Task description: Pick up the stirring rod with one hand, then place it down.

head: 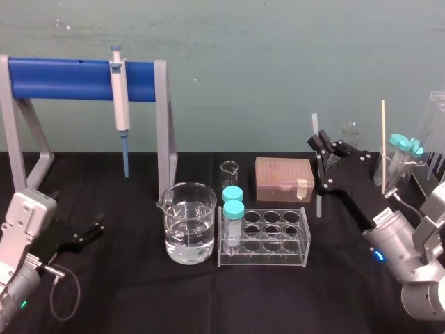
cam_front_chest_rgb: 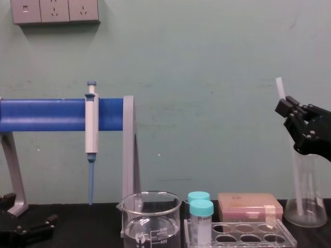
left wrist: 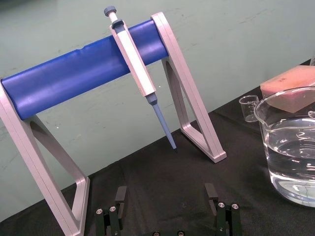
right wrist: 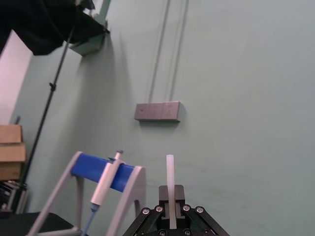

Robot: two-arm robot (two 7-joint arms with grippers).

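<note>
Head view: my right gripper [head: 321,147] has its jaws clamped on the stirring rod [head: 319,202], carrying it near-upright beside the pink box [head: 284,178], probably to clear the glassware. My left gripper [head: 87,232] sits parked on the surface [head: 125,292], jaws apart.

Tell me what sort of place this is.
Most likely a laboratory bench: a pipette hangs on a blue stand, a beaker holds clear liquid, and capped tubes stand in a clear rack. The right pincer holds the stirring rod; the left pincer sits idle, low left.
</note>
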